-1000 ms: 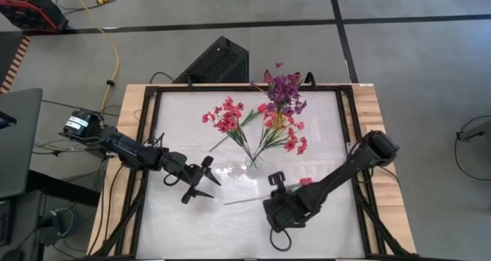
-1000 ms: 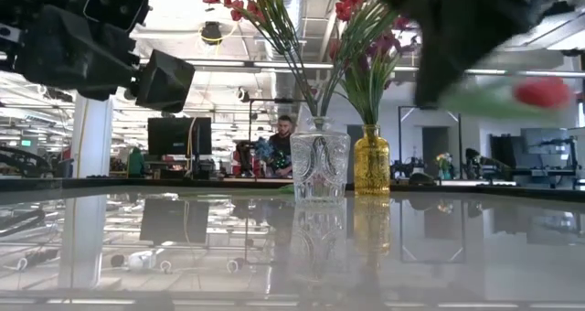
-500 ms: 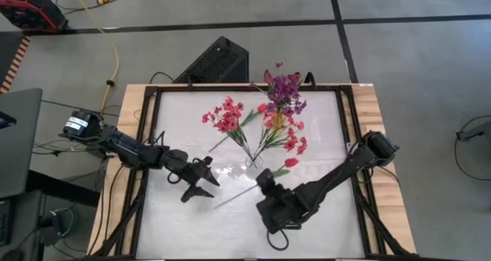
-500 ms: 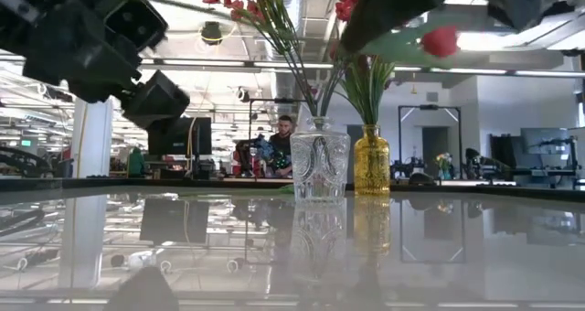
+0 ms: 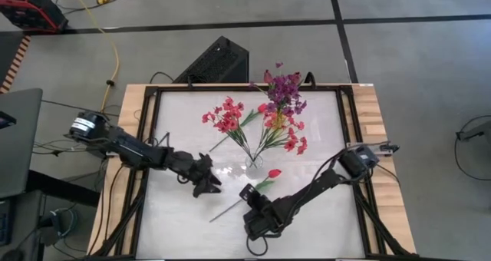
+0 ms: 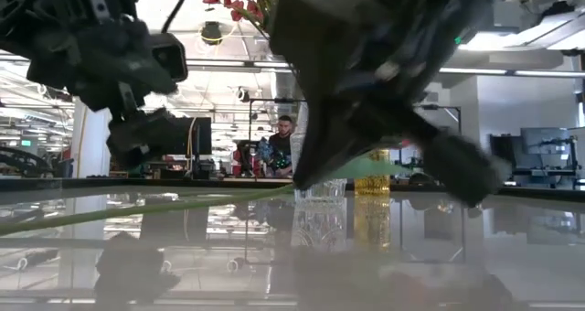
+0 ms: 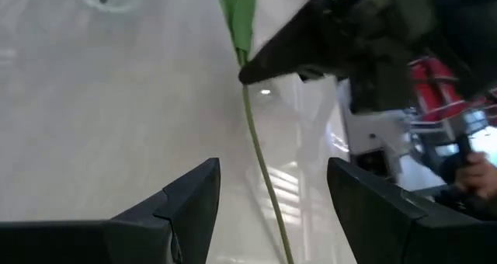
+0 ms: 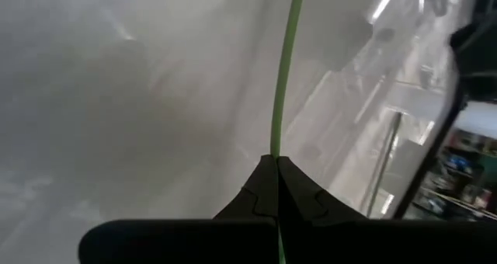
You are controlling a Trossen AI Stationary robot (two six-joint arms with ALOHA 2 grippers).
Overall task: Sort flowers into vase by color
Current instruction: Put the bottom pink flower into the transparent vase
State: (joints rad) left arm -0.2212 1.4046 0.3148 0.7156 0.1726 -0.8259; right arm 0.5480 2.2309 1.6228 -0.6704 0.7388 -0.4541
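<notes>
Red tulip (image 5: 274,173) is pinched by its stalk in the right gripper (image 5: 247,193), low over the table (image 5: 322,130), near the clear vase (image 5: 253,163). Left gripper (image 5: 205,186) waits spread, beside the stalk's tail. Thin stalk could twist or slip. Crowded red sprays (image 5: 226,117) and amber vase (image 5: 276,121) block entry.

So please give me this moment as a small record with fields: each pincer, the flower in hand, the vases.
right pincer: shut on the red tulip stem, raised above the table's near middle
red tulip stem: red bud toward the clear vase, stalk end toward the left pincer
left pincer: open, the stalk end near its fingers, not gripped
clear vase: mid-table, holds red flowers
amber vase: behind it, holds purple and red flowers
table: glossy white
</notes>
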